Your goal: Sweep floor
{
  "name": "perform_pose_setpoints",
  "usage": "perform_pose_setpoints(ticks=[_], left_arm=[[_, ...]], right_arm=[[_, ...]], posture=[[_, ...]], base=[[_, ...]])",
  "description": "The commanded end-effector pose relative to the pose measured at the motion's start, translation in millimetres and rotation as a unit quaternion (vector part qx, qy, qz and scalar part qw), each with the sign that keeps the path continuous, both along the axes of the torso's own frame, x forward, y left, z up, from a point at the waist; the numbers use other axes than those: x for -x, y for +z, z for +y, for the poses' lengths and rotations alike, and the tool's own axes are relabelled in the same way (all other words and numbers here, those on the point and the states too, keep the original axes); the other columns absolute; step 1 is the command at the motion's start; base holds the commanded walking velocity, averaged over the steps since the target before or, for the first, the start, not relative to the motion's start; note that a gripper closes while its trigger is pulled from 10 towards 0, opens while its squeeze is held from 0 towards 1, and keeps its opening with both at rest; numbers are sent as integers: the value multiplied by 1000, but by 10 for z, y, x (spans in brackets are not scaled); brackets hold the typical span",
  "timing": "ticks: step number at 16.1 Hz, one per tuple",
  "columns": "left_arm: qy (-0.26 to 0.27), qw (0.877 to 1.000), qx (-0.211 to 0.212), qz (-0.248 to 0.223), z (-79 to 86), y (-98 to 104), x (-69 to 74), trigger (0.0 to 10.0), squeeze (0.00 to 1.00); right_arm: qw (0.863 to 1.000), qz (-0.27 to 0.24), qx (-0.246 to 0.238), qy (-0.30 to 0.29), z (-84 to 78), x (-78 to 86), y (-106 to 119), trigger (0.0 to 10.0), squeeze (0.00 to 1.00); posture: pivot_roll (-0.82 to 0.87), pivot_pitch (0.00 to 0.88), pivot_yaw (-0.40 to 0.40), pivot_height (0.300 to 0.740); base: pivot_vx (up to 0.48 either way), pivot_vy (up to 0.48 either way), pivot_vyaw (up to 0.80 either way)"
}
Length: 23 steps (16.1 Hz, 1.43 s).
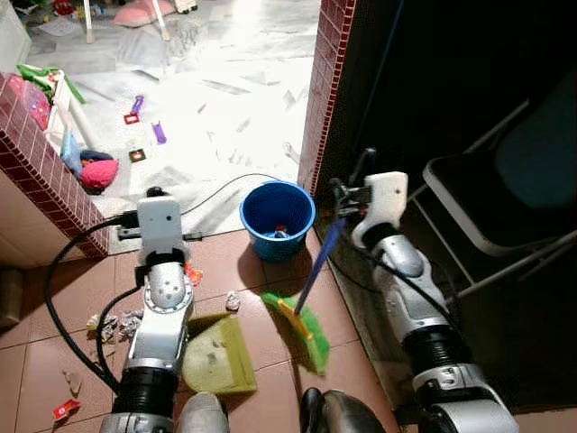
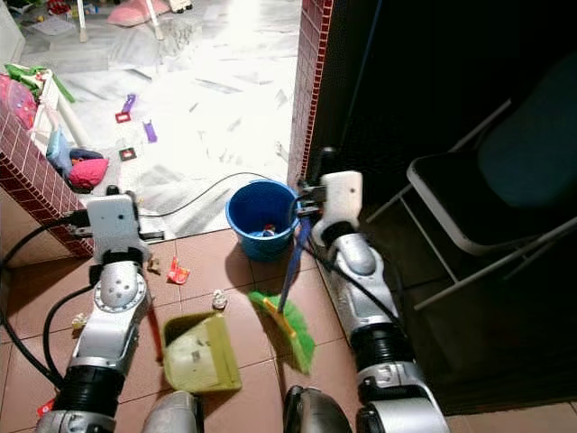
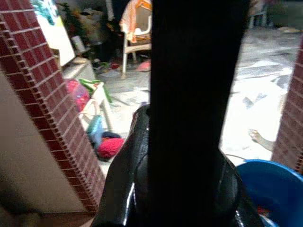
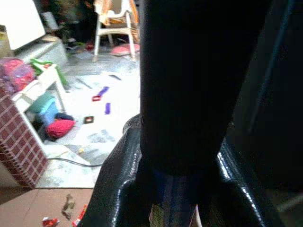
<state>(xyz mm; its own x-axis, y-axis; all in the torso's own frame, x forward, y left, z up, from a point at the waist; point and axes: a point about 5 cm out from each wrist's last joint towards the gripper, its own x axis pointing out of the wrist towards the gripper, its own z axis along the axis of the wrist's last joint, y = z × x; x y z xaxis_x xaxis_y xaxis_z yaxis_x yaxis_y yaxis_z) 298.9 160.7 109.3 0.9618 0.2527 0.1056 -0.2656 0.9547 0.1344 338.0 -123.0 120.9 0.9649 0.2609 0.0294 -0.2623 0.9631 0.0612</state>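
Right hand clamped on broom handle beside blue bucket. Left hand grip: dustpan handle. Dustpan left of bristles; brick wall edge just behind bucket.

Tiled floor — bucket, scraps

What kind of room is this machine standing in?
Most likely a lived-in family home, at a tiled doorway between rooms. Toys lie scattered on the pale floor beyond, a blue bucket stands by the brick-tiled wall, and a folding chair sits alongside.
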Motion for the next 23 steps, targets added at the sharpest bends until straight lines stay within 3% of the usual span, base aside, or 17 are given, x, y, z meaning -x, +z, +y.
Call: perform_pose_setpoints(ticks=[1, 2, 3, 4, 5, 7, 9, 11, 12, 14, 20, 22, 23], left_arm=[[-20, 1000, 10, -8, -53, 57, 3, 10000, 0], [-26, 1000, 11, -9, -61, 67, -1, 10000, 0], [-32, 999, 13, -6, -60, 78, -6, 10000, 0], [-36, 999, 9, -4, -65, 79, -8, 10000, 0], [-41, 999, 1, -6, -80, 95, -10, 10000, 0], [-46, 999, 12, -4, -106, 118, 0, 10000, 0], [-68, 997, 33, 8, -125, 113, 27, 10000, 0], [-62, 998, 33, 3, -111, 104, 67, 10000, 0], [-55, 998, 37, 6, -96, 86, 82, 10000, 0], [-53, 998, 33, 12, -76, 74, 99, 10000, 0], [-47, 998, 37, 5, -121, 137, 40, 10000, 0], [-46, 998, 44, 5, -112, 154, 52, 10000, 0], [-45, 998, 50, 4, -100, 159, 56, 10000, 0]], right_arm=[[999, 13, 15, -25, -130, -58, 43, 10000, 0], [999, 22, 34, -30, -160, -76, 32, 10000, 0], [994, 20, 101, -21, -178, -92, 18, 10000, 0], [996, 24, 79, 14, -108, -68, -1, 10000, 0], [995, 13, 94, 34, -62, -40, -5, 10000, 0], [990, 52, 72, 105, 70, 146, -139, 10000, 0], [992, 49, 48, 103, 117, 194, -154, 10000, 0], [998, 40, 18, 49, 130, 194, -171, 10000, 0], [999, 32, -11, -27, 68, 174, -167, 10000, 0], [997, 17, -18, -80, -12, 206, -130, 10000, 0], [989, 0, -21, -143, -287, 135, -40, 10000, 0], [986, 7, 1, -169, -327, 117, -41, 10000, 0], [984, 5, 39, -172, -313, 115, -55, 10000, 0]], posture=[[-8, 103, -13, 740], [-16, 104, -12, 740], [-31, 101, -5, 740], [-27, 90, -2, 740], [-17, 85, 3, 740], [-1, 65, 1, 740], [2, 52, -3, 740], [7, 39, 1, 740], [9, 37, 10, 740], [0, 36, 31, 740], [-18, 56, 23, 740], [-12, 65, 13, 740], [-12, 69, 12, 740]], base=[[0, 0, 0], [0, 0, 0], [0, 0, 0], [0, 0, 0], [0, 0, 0], [0, 0, 0], [0, 0, 0], [0, 0, 400], [0, 0, 800], [0, 0, 800], [0, 0, 526], [0, 0, 0], [0, 0, 0]])
